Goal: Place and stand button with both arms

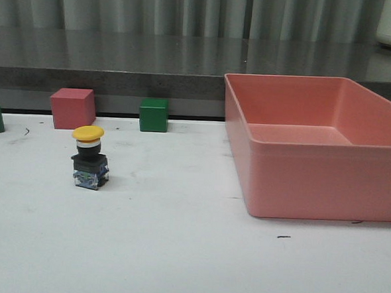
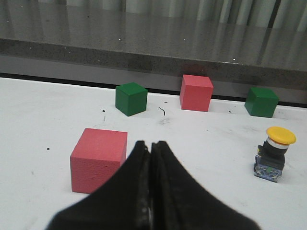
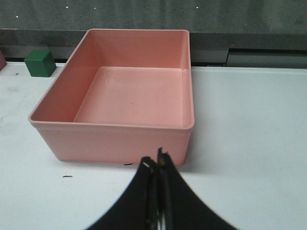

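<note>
Both tools are being shown pressed closed and empty: the left tool [image 2: 150, 158] is being held low over the counter [image 1: 176, 251] with a pink cube [image 2: 98, 159] just beside its tip, and the right tool [image 3: 157, 170] is being pointed at the near wall of the empty pink bin [image 3: 115, 139]. Neither is touching anything. The button [image 1: 88, 158] is being seen upright on its blocky base, yellow cap on top, well apart from the bin and in front of the far pink cube [image 1: 72, 108] and green cube [image 1: 153, 115]. Judged from this, the standing looks done, so the job is being finished best by keeping both tools clear, with any retreat being made away from the button so it is not being nudged over.
</note>
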Tool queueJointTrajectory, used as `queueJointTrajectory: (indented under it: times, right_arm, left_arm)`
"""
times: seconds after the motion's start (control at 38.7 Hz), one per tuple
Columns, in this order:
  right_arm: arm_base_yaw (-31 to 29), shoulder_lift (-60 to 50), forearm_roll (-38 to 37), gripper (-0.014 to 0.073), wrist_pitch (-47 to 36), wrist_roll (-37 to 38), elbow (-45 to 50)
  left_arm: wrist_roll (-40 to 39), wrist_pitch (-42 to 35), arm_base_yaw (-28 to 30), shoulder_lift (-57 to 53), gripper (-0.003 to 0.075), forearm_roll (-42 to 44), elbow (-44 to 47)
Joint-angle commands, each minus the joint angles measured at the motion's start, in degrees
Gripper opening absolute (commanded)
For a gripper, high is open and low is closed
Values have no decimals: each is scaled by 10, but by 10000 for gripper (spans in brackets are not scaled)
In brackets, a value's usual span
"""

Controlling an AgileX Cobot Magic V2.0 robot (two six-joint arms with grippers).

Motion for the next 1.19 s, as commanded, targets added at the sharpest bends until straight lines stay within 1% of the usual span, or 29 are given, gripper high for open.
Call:
queueJointTrajectory:
  times: [0.0, 0.34, 0.46, 0.57, 0.7, 0.83, 0.9, 0.96, 1.16]
  right_arm:
    - [-4, 6, -10, -71, -43, -1, -14]
    - [-4, 6, -17, -71, -53, -1, -9]
    - [-24, -7, -12, -71, -132, -11, 27]
    - [-42, -30, 4, -71, -214, -26, 85]
    - [-52, -64, 25, -71, -272, -27, 161]
    - [-52, -103, 29, -71, -296, -27, 230]
    - [-52, -104, 32, -71, -318, -27, 255]
    - [-52, -104, 32, -71, -304, -27, 253]
    - [-52, -104, 32, -71, -305, -27, 254]
  left_arm:
    - [-6, -49, 0, -13, -20, -5, 5]
    - [-6, -49, 0, -13, -20, -5, 5]
    - [-6, -49, 0, -13, -20, -5, 5]
    - [-6, -49, 0, -13, -20, -5, 5]
    - [-6, -49, 0, -13, -20, -5, 5]
    - [-6, -49, 0, -13, -20, -5, 5]
    - [-6, -49, 0, -13, -20, -5, 5]
    - [-6, -49, 0, -13, -20, -5, 5]
    - [-6, -49, 0, -13, -20, -5, 5]
